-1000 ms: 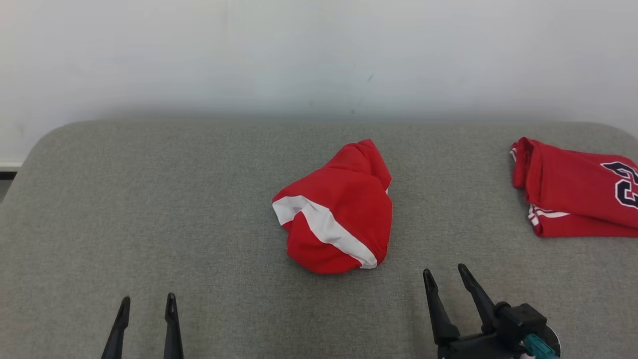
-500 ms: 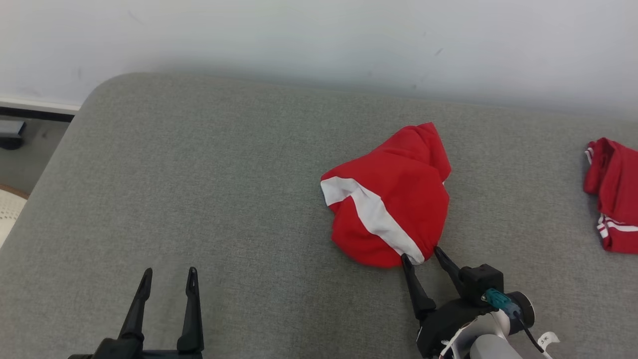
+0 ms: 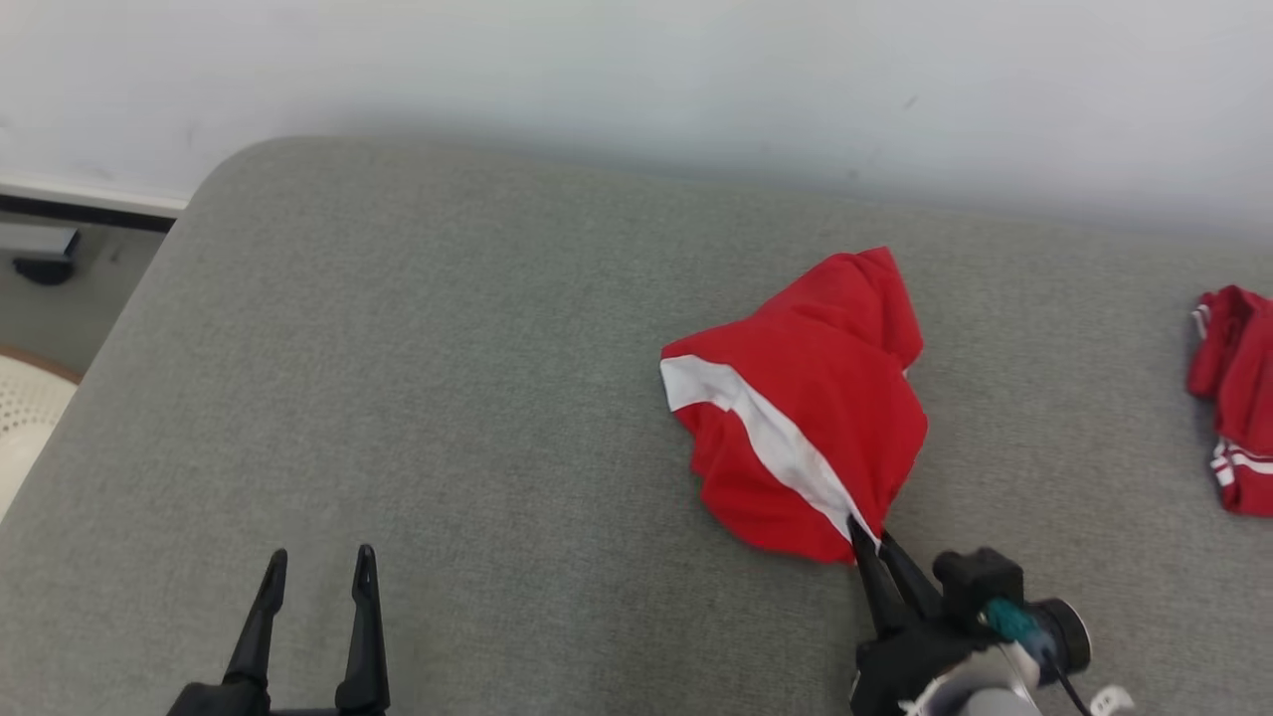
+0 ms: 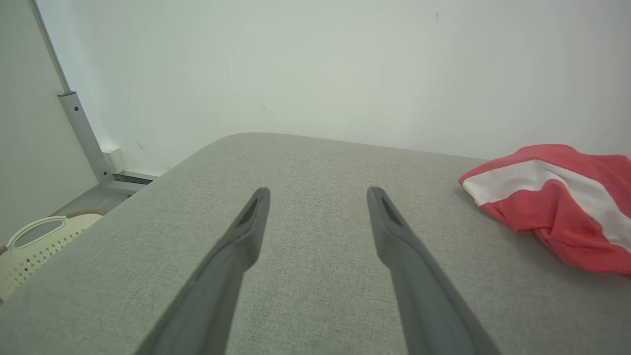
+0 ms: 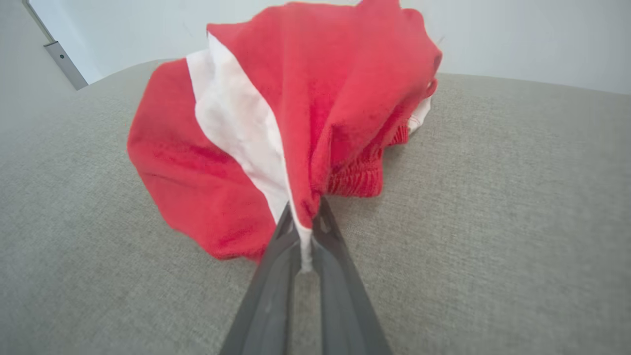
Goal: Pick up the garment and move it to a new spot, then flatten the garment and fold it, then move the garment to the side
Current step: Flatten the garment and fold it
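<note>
At the near left, the left gripper [image 3: 320, 562] hovers over the grey cushion [image 3: 448, 348], fingers spread wide, holding nothing. The crumpled red garment [image 3: 806, 418] lies right of centre, well apart from it, its white stripe running far-left to near-right. The right gripper [image 3: 868, 532], plainly the nearer one, is pinched closed on the garment's near-right corner. The heap stretches away from its fingers towards the far left.

right gripper [image 3: 868, 533] no longer open in front of the red garment [image 3: 816, 418], its jaws now closed on the garment's near edge, cloth there drawn into a pinched point, whole head view turned to the left
</note>
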Controlling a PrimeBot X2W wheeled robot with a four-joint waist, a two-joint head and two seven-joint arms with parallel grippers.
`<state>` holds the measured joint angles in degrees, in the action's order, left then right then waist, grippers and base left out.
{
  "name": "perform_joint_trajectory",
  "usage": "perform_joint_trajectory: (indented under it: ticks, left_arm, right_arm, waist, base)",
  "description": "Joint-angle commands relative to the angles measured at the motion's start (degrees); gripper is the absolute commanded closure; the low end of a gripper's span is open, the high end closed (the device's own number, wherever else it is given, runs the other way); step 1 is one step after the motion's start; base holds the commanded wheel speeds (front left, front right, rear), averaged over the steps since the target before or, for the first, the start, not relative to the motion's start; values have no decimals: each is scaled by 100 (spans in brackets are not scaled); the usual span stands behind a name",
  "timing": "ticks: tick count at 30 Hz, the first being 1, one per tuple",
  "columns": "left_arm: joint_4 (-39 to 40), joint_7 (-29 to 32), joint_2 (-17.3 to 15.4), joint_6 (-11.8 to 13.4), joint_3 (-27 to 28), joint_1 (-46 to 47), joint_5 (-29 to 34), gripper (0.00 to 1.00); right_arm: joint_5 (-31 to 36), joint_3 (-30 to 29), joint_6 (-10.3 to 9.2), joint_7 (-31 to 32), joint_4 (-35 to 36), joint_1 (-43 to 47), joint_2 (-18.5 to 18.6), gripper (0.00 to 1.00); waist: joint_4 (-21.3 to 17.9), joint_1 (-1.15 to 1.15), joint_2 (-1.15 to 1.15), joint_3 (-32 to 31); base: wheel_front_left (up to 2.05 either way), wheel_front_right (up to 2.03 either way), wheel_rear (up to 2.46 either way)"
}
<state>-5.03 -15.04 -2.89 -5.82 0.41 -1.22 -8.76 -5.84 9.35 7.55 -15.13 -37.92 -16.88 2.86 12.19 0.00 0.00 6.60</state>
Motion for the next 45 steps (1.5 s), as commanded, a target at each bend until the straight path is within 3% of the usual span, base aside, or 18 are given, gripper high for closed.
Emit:
perform_joint_trajectory:
  ticks: [1,14,23,24,25,38,45]
  left_arm:
    - [-4,-16,1,-10,17,-33,-20,0]
    - [-111,-15,2,-120,-16,-97,-99,0]
    - [-134,-16,2,-153,-31,-118,-92,0]
    - [-142,-16,3,-155,-44,-139,-92,0]
    - [-153,-16,2,-157,-44,-154,-94,0]
    - [-211,-16,2,-161,81,-44,-43,0]
    - [-280,-16,-63,-166,-73,214,70,0]
  right_arm:
    - [97,-18,-10,0,148,159,5,100]
    - [439,-351,-10,0,2194,2000,339,100]
    - [339,-467,-10,-1,2260,2527,449,100]
    - [321,-465,-10,0,2273,2494,426,77]
    - [274,-449,-10,-1,2316,2450,400,0]
    - [-108,-473,-10,0,3298,2396,213,0]
    - [-268,-616,-10,0,3474,2212,77,0]
  waist:
    - [-150,0,0,-121]
    - [-727,0,0,-376]
    - [-816,0,0,-362]
    - [-821,0,0,-360]
    - [-826,0,0,-359]
    - [-1018,0,0,-317]
    - [-1288,0,0,-227]
  base:
    - [0,0,0]
    - [0,0,0]
    - [0,0,0]
    - [0,0,0]
    - [0,0,0]
    - [0,0,0]
    - [0,0,0]
